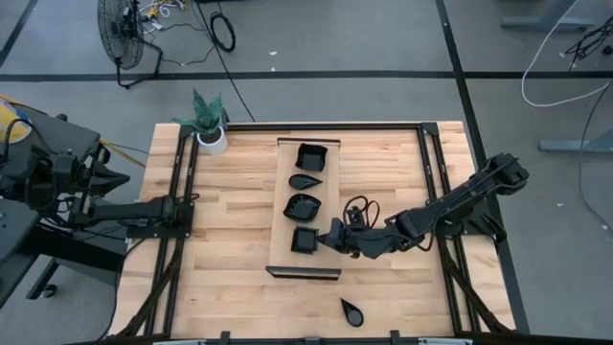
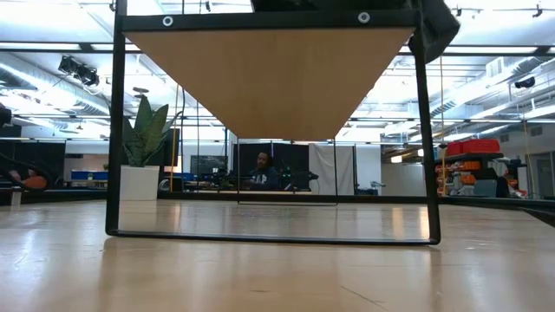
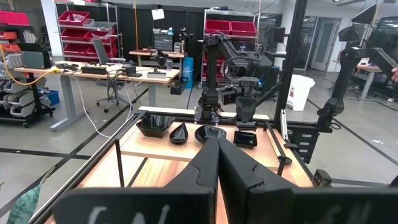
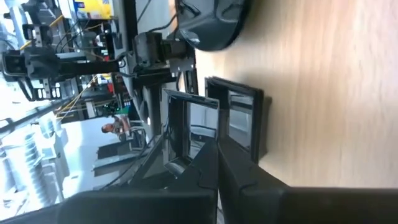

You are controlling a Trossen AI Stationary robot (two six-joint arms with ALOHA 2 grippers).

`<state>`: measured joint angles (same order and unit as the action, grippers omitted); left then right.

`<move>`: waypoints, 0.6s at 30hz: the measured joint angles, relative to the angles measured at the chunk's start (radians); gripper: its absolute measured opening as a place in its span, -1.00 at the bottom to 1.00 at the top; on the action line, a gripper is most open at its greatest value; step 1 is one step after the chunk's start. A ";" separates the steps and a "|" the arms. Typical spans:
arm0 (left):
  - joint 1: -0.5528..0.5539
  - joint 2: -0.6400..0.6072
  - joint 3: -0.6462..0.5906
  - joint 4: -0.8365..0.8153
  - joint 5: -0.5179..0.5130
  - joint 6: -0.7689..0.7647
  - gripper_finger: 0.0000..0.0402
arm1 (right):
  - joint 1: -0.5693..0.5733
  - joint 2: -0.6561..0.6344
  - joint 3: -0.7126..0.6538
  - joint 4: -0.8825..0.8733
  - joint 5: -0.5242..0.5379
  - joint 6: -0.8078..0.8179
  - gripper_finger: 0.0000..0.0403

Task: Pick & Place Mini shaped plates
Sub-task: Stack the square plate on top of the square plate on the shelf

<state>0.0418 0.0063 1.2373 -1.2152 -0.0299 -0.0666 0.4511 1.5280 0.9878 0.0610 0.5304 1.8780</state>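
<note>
Four plates lie in a row on the board [image 1: 284, 206], which sits at the middle of the desk [image 1: 239, 278]. From the far end of the board to the near end they are: a square bowl [image 1: 312, 156], a teardrop [image 1: 307, 180], a leaf dish [image 1: 303, 205] and a square plate [image 1: 305, 240]. A fifth plate, a second teardrop [image 1: 351, 311], lies alone on the bare wood near the front edge of the desk, well apart from the board.

The right end effector [image 1: 330, 236] reaches in from the right edge and sits just beside the square plate, on its right side. Its fingers are together. The right wrist view shows the square plate's rim directly ahead of the closed fingertips; whether the tips pinch that rim or only meet beside it cannot be told from these views.

The left end effector [image 1: 192, 198] rests at the left edge of the desk, fingers together, holding nothing. A plant pot [image 1: 213, 140] stands at the far left corner.

Step in hand, as judged: placement of the square plate at the near end of the row, or the moment just after it.

Next move, as judged: back the right arm clear of the board, then travel to the lone teardrop. That pick calls for opened fingers and a low approach onto a thin, glossy rim, which may slip.
</note>
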 joint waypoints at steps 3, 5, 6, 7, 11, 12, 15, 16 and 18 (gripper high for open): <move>0.000 0.000 0.000 0.000 0.000 0.000 -0.93 | 0.011 0.000 0.000 -0.007 0.001 0.033 -1.00; 0.000 0.000 0.000 0.000 0.000 0.000 -0.93 | 0.011 0.000 0.000 -0.012 0.002 0.042 -1.00; 0.000 0.000 0.000 0.000 0.000 0.000 -0.93 | 0.011 0.000 0.000 -0.014 0.003 0.042 -1.00; 0.000 0.000 0.000 0.000 0.000 0.000 -0.93 | 0.011 0.000 0.000 -0.018 0.004 0.042 -1.00; 0.000 0.000 0.000 0.000 0.000 0.000 -0.93 | 0.011 0.000 0.000 -0.018 0.008 0.042 -1.00; 0.000 0.000 0.000 0.000 0.000 0.000 -0.93 | 0.011 0.000 0.000 -0.018 0.014 0.044 -1.00; 0.000 0.000 0.000 0.000 0.000 0.000 -0.93 | 0.011 0.004 0.000 -0.006 0.030 0.045 -1.00; 0.000 0.000 0.000 0.000 0.000 0.000 -0.93 | 0.011 0.005 0.000 0.003 0.028 0.048 -1.00; 0.000 0.000 0.000 0.000 0.000 0.000 -0.93 | 0.011 0.009 0.000 0.024 0.028 0.052 -1.00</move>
<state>0.0418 0.0063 1.2373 -1.2152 -0.0299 -0.0665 0.4622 1.5370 0.9874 0.0852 0.5587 1.9301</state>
